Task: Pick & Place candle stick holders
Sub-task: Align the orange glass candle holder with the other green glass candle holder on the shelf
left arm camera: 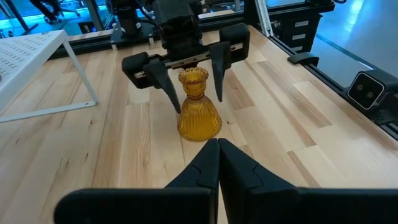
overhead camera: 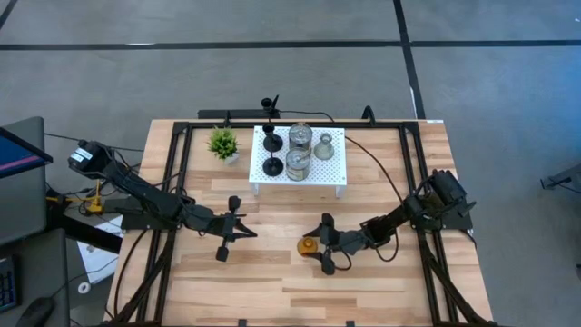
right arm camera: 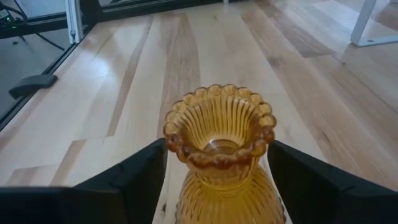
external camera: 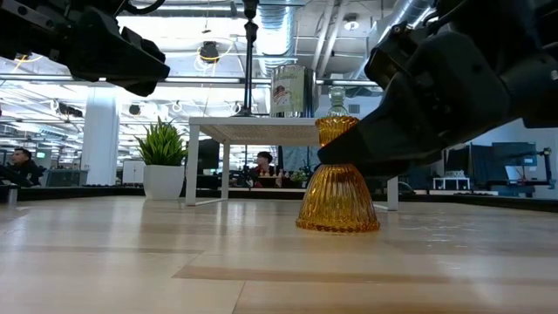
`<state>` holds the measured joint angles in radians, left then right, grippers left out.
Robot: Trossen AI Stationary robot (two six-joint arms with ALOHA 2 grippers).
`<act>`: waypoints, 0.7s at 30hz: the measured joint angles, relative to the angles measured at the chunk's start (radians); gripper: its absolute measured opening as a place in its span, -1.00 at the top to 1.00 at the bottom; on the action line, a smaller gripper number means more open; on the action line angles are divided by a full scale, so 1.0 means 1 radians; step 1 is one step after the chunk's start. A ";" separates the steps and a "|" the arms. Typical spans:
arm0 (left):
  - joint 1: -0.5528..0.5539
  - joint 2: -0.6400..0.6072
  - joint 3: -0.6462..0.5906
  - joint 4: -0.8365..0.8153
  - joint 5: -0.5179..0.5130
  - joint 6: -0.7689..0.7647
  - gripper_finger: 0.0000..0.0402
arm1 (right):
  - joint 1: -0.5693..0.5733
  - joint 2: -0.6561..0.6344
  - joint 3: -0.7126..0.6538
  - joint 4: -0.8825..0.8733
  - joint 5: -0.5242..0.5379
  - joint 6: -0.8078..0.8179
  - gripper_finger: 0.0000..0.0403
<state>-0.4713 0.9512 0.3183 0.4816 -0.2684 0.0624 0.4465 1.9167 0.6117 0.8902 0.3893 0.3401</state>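
The right hand sits low over the wooden counter with its two fingers spread apart, one on each side of the amber candle stick holder. The amber piece stands upright on its wide ribbed base between those fingers, its beaded rim at about finger height. In the right wrist view a narrow gap shows on both sides of the neck, so the fingers bracket it without clearly pressing on it.

The left hand hovers a short way off on the far side of the amber holder from the right hand, its fingers closed together and pointing toward it, holding nothing.

Beyond both hands, toward the back of the counter, stands the white perforated stand. On it are the two black sticks, the two clear glass jars and the greyish bell-shaped holder, all upright and close together. Just beside the stand, on the left hand's side, sits a small green potted plant.
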 joint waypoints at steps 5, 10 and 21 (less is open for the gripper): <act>0.000 0.000 0.000 0.000 0.000 0.000 0.99 | 0.000 0.000 0.000 0.004 0.001 0.000 -0.26; 0.000 0.000 0.000 0.000 0.000 0.000 0.99 | 0.000 0.000 0.000 0.005 0.001 0.000 -0.14; 0.000 0.000 0.000 0.001 0.000 0.000 0.99 | 0.000 -0.003 0.001 0.015 0.009 -0.003 0.37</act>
<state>-0.4713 0.9512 0.3183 0.4828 -0.2684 0.0624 0.4465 1.9141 0.6132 0.9054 0.3985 0.3374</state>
